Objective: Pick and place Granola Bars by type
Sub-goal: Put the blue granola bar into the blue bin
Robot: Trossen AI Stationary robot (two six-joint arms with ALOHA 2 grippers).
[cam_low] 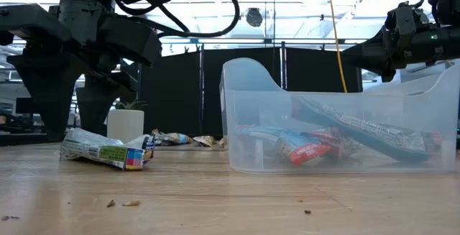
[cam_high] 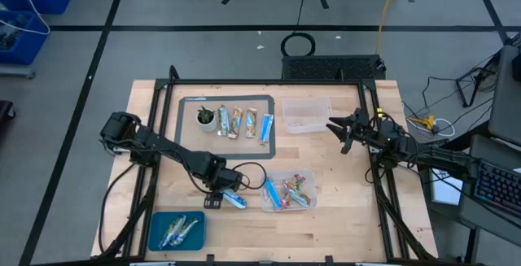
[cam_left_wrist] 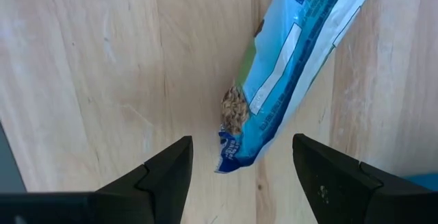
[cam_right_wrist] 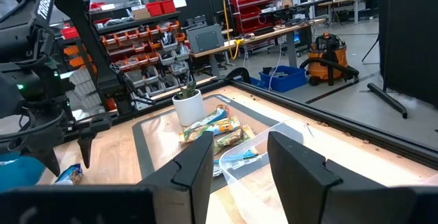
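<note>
A blue-white granola bar [cam_left_wrist: 291, 66] lies flat on the wooden table, just left of a clear bin [cam_high: 303, 204] that holds several bars [cam_high: 286, 191]. My left gripper [cam_left_wrist: 239, 172] hangs open over the bar's near end [cam_left_wrist: 233, 157], one finger on each side, not touching it. The high view shows the same bar [cam_high: 234, 200] beside that gripper [cam_high: 220, 193]. Several more bars [cam_high: 244, 123] lie on a grey mat. Silvery-blue bars [cam_high: 177, 229] rest in a blue tray. My right gripper [cam_high: 342, 132] waits open at the table's right, by an empty clear bin [cam_high: 307, 115].
A small white cup with a green plant [cam_high: 206, 117] stands on the grey mat [cam_high: 186, 132], left of the bars there. The blue tray [cam_high: 156, 235] sits at the near left corner. Black frame rails [cam_high: 383, 193] run along the table's sides. Bare wood [cam_high: 342, 225] lies at near right.
</note>
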